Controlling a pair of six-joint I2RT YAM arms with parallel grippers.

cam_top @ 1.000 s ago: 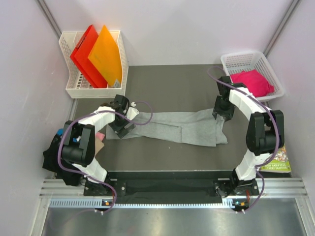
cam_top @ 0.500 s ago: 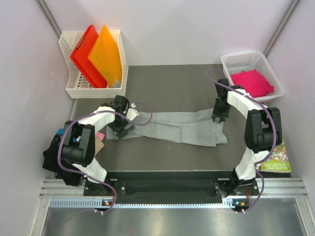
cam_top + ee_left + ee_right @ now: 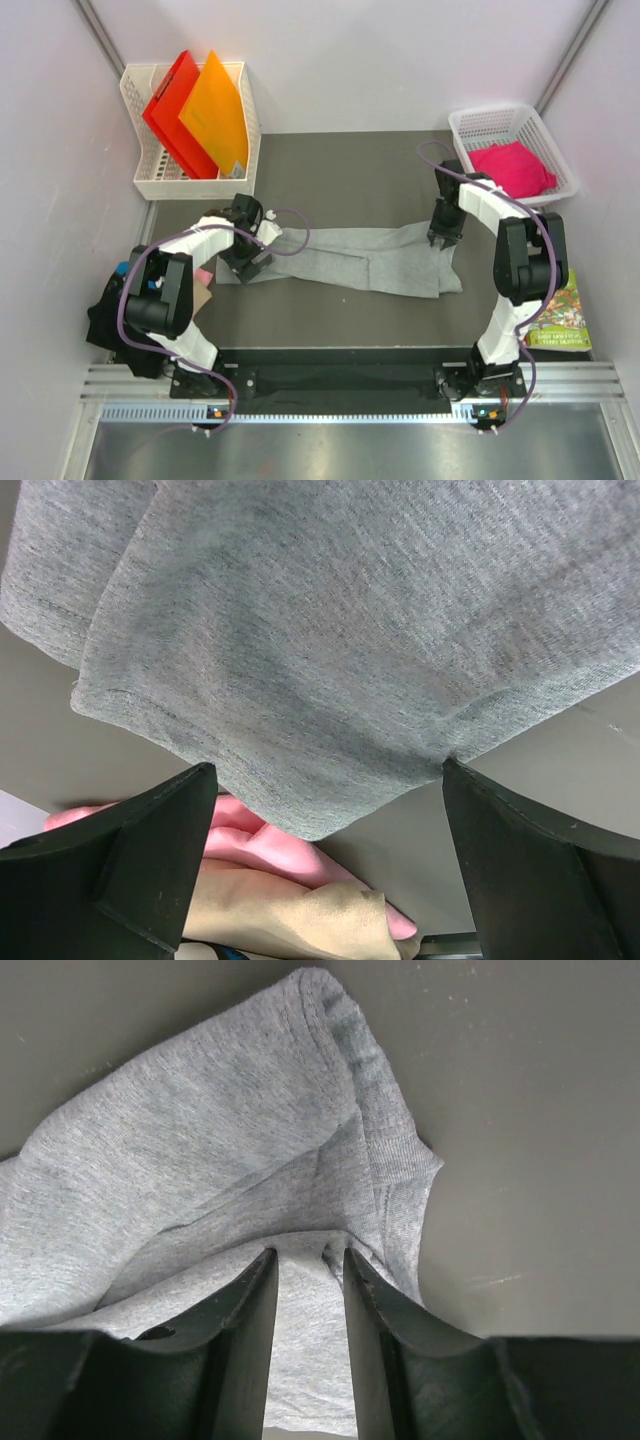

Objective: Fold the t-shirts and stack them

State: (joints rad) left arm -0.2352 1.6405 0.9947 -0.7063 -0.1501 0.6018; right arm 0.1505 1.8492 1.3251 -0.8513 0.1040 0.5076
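The light grey t-shirt [image 3: 350, 260] lies as a long folded strip across the middle of the dark table. My left gripper [image 3: 247, 262] is at its left end, with jaws wide open over the shirt's corner [image 3: 320, 680]. My right gripper [image 3: 441, 238] is at the right end. Its fingers [image 3: 250, 1300] stand close together, closing on a puckered fold of the grey t-shirt [image 3: 230, 1160]. The pink t-shirt [image 3: 510, 166] lies bunched in the white basket [image 3: 470, 122]. The black t-shirt [image 3: 105, 320] hangs at the table's left edge.
A white rack [image 3: 150, 180] at the back left holds the red folder [image 3: 175, 110] and the orange folder [image 3: 215, 110]. A green book [image 3: 560, 325] lies at the right edge. Pale pink cloth [image 3: 270, 845] and tan cloth [image 3: 290, 920] lie beside the shirt's left corner.
My right gripper has shifted slightly left at the shirt's right end. The left arm and the shirt have hardly moved.
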